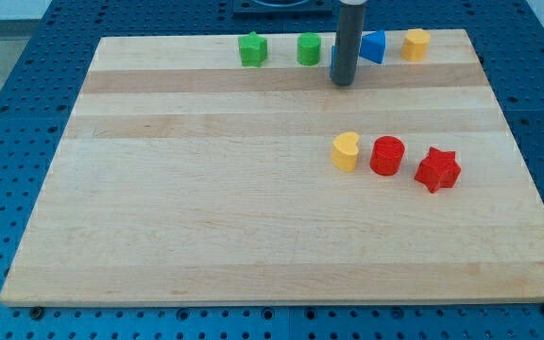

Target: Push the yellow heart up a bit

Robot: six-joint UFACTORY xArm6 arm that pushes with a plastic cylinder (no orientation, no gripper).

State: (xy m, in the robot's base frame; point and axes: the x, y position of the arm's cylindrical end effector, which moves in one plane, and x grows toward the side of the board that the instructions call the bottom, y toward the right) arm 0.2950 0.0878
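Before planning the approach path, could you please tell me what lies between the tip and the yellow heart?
In the camera view, only bare board lies between my tip and the yellow heart; no block stands there.

The rod [347, 42] ran out of the view's top edge, so its upper part and the arm were cut off. It stood in front of a blue block [374, 46] at the board's far edge, covering that block's left side; the exposed part looked angular, but its full shape could not be made out. My tip [344, 83] showed at the rod's lower end. A dark object [281, 8] beyond the wooden board [206, 208] was clipped by the top edge and could not be identified.
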